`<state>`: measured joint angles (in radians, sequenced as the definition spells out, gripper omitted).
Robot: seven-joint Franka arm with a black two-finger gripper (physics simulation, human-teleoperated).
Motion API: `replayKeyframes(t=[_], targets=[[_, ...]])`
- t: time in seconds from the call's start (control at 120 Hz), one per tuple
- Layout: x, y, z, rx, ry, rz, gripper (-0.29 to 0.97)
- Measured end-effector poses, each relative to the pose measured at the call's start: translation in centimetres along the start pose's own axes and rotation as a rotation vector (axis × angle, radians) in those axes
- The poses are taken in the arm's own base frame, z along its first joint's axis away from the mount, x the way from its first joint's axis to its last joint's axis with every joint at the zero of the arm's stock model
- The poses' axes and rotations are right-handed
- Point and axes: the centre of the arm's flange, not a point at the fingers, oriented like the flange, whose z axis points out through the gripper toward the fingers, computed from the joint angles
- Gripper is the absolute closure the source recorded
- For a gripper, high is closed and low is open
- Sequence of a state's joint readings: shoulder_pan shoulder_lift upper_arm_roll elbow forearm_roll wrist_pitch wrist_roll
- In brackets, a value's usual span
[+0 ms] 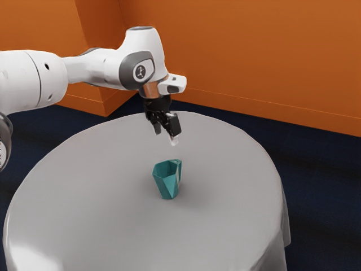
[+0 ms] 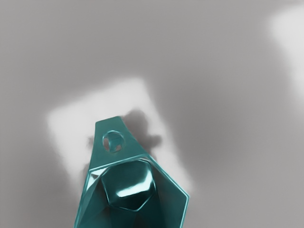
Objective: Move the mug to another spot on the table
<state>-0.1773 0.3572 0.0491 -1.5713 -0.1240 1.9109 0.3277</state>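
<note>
Mug (image 1: 167,179) upright on round grey table (image 1: 84,186), orange walls (image 1: 254,45) behind; jaws apart, empty, above it.

Round grey cloth-covered table (image 1: 84,186) with one obstacle on it: a teal faceted mug (image 1: 167,179), upright near the centre. Bare cloth surrounds the mug, wide to the exterior view's left and right and on the near side, narrower on the far side. Open air separates the mug's rim from the black two-finger gripper (image 1: 166,135) above, fingers apart. An orange wall (image 1: 254,51) rises well beyond the far edge. Wrist view: mug's mouth (image 2: 130,190) unobstructed.
</note>
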Motion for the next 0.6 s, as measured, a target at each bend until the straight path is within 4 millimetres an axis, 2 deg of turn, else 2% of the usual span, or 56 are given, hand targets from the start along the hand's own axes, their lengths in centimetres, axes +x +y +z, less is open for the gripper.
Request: replayKeyframes(t=[0.067, 0.208, 0.408, 0.6], targets=[[-0.1, -0.3, 1.8, 0.002, 0.009, -0.022, 0.00], [0.0, -0.8, 3.8, 0.008, 0.042, -0.058, 0.00], [0.7, -2.1, 7.7, 0.009, 0.042, -0.104, 0.00], [1.1, -2.4, 10.0, 0.008, 0.034, -0.127, 0.01]])
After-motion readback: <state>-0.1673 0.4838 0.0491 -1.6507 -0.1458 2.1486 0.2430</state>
